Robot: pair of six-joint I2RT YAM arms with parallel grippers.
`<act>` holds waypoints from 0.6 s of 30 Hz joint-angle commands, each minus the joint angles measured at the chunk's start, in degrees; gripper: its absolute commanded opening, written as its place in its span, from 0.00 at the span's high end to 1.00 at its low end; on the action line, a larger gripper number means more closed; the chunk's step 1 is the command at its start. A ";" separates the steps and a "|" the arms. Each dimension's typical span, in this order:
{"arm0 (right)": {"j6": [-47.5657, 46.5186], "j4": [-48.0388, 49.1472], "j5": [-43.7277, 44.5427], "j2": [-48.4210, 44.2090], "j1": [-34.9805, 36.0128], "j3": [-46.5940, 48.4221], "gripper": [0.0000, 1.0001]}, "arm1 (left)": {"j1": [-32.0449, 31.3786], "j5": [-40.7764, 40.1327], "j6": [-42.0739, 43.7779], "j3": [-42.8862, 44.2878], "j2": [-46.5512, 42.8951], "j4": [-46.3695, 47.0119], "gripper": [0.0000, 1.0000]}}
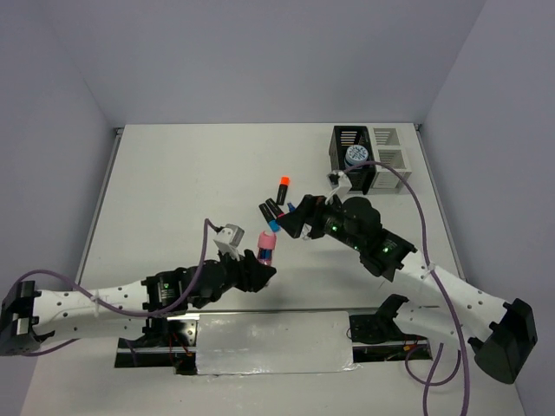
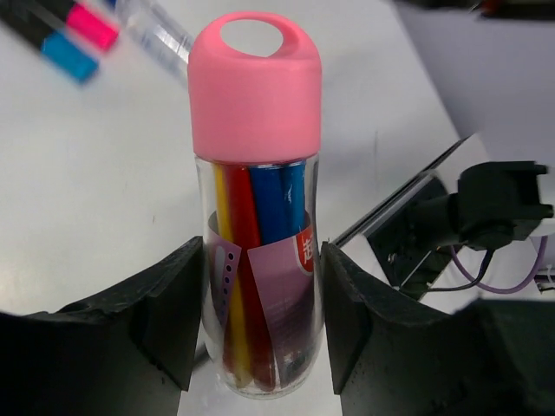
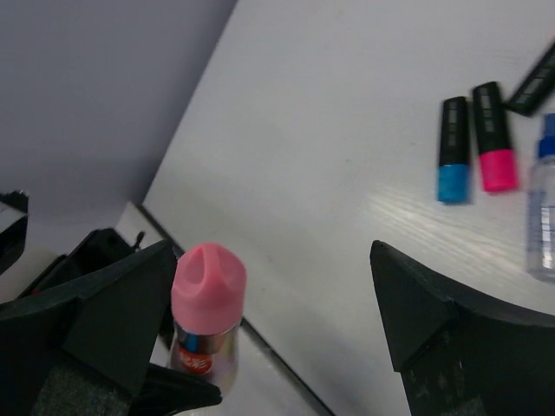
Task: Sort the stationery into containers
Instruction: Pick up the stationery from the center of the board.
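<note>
White surface (image 1: 173, 199) carries everything we see. At its far right corner stand two slatted boxes, touching side by side: a black box (image 1: 347, 143) on the left and a white box (image 1: 388, 147) on the right.

Our left tool (image 2: 260, 312) is clamped on a clear tube (image 2: 256, 225). Its two fingers (image 2: 169, 312) press the tube's sides low down, and the pink cap points away from the wrist. We see red, yellow and blue sticks inside. The tube is near the middle of the surface, towards the near edge; it is held up off the surface.

Our right tool (image 3: 269, 295) hangs just beyond the tube, jaws spread wide with nothing between them.

Near that tool lie a blue-ended marker (image 3: 453, 152) and a pink-ended marker (image 3: 492, 139) side by side, with a clear bottle (image 3: 542, 204) next to them. An orange-ended marker (image 1: 282, 186) lies a little farther off. A round blue jar shows in the black box.
</note>
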 commanded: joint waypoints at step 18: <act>5.18 13.29 -2.69 3.36 13.10 0.00 0.21 | 0.43 -1.74 22.01 1.81 -4.27 18.51 1.00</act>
